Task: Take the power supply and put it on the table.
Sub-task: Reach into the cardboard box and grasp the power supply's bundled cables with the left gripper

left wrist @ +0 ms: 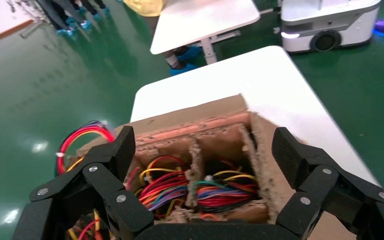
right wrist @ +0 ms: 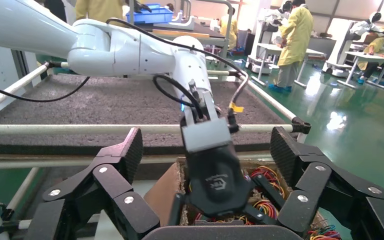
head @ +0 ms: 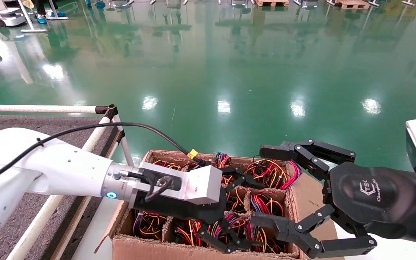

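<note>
The table (head: 27, 124), a rough dark grey speckled slab edged by white tube rails (head: 34, 108), lies at the far left and carries nothing visible. Just right of it, a divided cardboard box (head: 208, 249) sits on a smooth white surface (left wrist: 260, 80), its cells packed with coils of red, yellow, orange and black wire.

The left gripper (head: 237, 213) hangs low over the box's middle cells with its fingers spread wide, pinching nothing. In the left wrist view 2 wire-filled cells show between its tips. Farther right, the right gripper (head: 269, 186) hovers at the box's right edge, also spread wide and empty.

The power supply (left wrist: 177, 192) is somewhere among those cells; only its wire bundle shows, a loose multicoloured coil, and no metal casing or fan grille is visible in any view.

As a judgement, such a unit should be a stiff, fairly heavy metal box with smooth, somewhat slippery sides, while its wires are soft and springy. Lifting by the wires alone risks slipping or snagging on the cardboard dividers (left wrist: 195, 160), so the better hold is across the casing's flat sides, once the fingers reach past the coil.
</note>
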Action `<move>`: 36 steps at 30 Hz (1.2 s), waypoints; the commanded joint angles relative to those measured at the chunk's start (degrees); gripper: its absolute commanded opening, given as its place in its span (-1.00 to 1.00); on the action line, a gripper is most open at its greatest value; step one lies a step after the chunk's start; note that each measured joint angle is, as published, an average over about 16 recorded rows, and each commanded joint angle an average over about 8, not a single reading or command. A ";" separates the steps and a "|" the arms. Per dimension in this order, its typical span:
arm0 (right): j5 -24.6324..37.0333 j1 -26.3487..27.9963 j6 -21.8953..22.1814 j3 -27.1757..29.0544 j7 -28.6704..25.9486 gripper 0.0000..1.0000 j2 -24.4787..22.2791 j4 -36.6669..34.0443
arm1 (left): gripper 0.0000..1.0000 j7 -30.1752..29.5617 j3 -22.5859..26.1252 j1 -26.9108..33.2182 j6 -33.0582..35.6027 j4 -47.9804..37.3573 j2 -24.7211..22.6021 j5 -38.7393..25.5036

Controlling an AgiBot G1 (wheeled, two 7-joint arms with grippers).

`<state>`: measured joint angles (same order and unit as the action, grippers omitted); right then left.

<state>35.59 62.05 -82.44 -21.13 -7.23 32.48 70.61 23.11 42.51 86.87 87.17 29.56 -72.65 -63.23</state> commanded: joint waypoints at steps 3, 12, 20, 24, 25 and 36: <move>0.00 0.00 0.00 0.00 0.00 1.00 0.00 0.00 | 1.00 3.40 0.23 0.19 -1.27 -2.43 -1.36 -0.78; 0.00 0.00 0.00 0.00 0.00 1.00 0.00 0.00 | 0.80 7.81 1.42 0.48 -1.52 -7.04 -4.07 -1.74; 0.00 0.00 0.00 0.00 0.00 1.00 0.00 0.00 | -0.96 10.16 2.72 0.59 -2.96 -8.50 -4.74 -1.17; 0.00 0.00 0.00 0.00 0.00 1.00 0.00 0.00 | -1.00 10.64 3.48 0.60 -3.59 -9.00 -4.87 -0.64; 0.00 0.00 0.00 0.00 0.00 1.00 0.00 0.00 | -1.00 10.78 3.76 0.59 -3.70 -9.04 -4.90 -0.59; 0.00 0.00 0.00 0.00 0.00 1.00 0.00 0.00 | -1.00 12.18 6.71 0.66 -5.83 -9.20 -5.05 0.15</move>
<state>35.59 62.05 -82.44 -21.14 -7.23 32.48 70.61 35.19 49.18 87.52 81.47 20.45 -77.70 -62.93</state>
